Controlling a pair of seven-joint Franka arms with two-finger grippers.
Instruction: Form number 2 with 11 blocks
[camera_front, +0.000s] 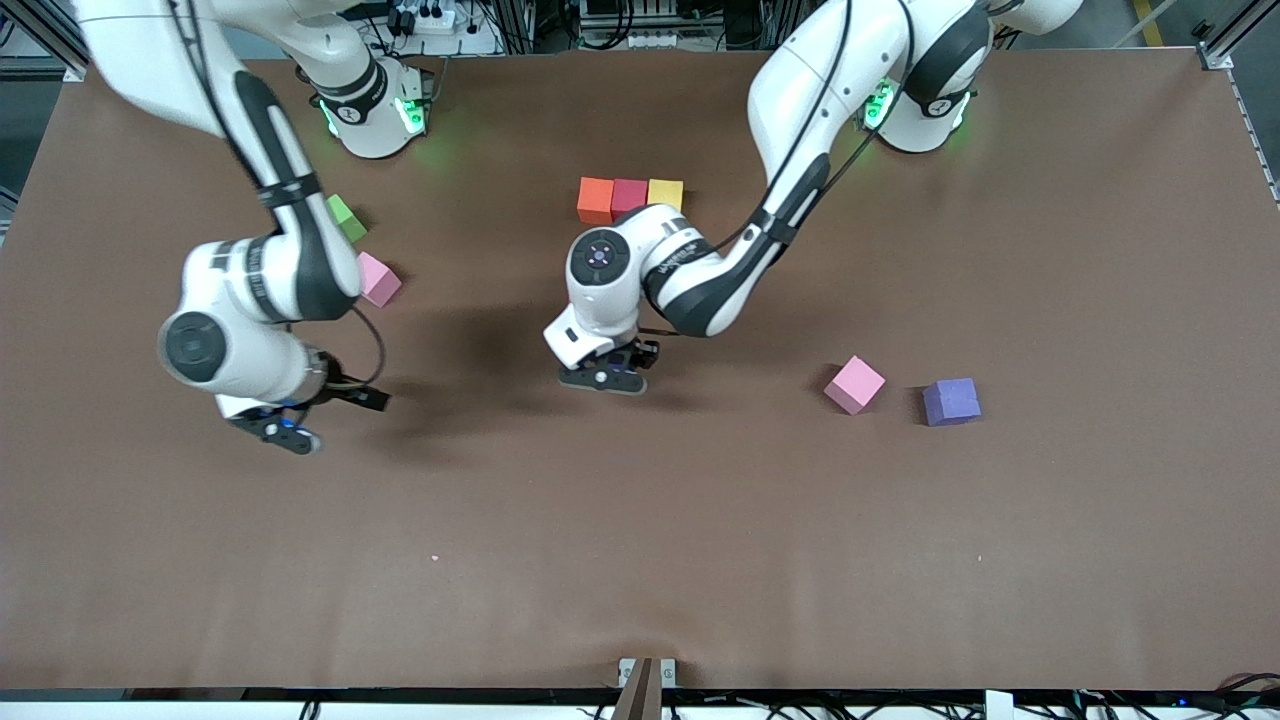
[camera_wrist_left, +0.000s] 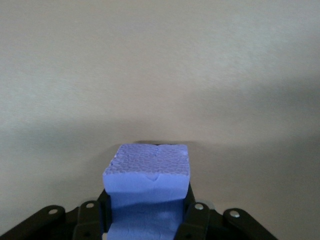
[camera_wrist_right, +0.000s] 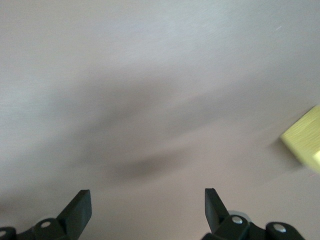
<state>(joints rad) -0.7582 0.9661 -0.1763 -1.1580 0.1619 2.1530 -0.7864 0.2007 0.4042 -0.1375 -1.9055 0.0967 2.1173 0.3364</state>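
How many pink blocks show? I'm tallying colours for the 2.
2: one pink block beside the right arm near the green cube, another beside the purple block. Arms may hide others.

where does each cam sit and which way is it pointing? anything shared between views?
Front view: high across the table, facing both arm bases; shows both arms, the left gripper, the right gripper, and the orange-red-yellow row.
Left wrist view: on the left wrist, aimed down at bare table past its gripper, shut on a blue block.
Right wrist view: on the right wrist, over table; open gripper, yellow block at the edge.
Shared: both grippers appear in front and wrist views.
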